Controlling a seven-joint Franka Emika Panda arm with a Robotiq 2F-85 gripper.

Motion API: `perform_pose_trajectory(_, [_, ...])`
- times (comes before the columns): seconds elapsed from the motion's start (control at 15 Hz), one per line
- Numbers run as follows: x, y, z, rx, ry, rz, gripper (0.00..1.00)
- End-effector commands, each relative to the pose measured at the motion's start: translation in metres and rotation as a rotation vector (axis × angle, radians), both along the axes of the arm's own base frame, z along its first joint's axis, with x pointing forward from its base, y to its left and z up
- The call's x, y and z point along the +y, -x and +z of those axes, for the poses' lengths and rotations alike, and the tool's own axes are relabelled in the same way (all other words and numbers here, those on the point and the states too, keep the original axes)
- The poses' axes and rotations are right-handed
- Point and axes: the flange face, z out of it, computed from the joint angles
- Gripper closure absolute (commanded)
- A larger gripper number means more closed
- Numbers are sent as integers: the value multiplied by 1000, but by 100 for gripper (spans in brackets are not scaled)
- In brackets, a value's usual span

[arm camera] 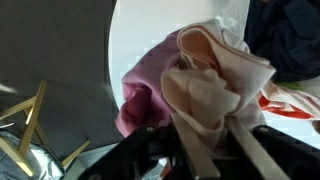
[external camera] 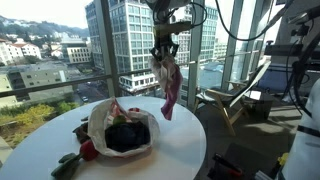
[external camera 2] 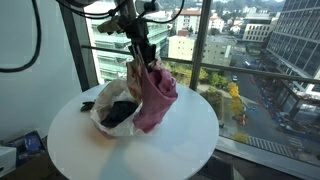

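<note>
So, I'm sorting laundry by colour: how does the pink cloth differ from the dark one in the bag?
The pink cloth hangs lengthwise from the end effector; the dark cloth lies bunched in the white bag. The pink cloth is pale, the dark cloth near black. Both are soft, crumpled fabric.

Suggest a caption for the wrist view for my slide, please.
The hand pinches a pink and cream cloth above the white round table, beside a dark clothes pile.
</note>
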Motion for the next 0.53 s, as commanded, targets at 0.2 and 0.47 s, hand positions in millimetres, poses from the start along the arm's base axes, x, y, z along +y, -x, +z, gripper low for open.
perform_pose_trajectory(0.2, [-55, 17, -84, 125, 49, -169, 93])
perform_pose_trajectory(0.47, [-45, 17, -180, 122, 151, -261, 93])
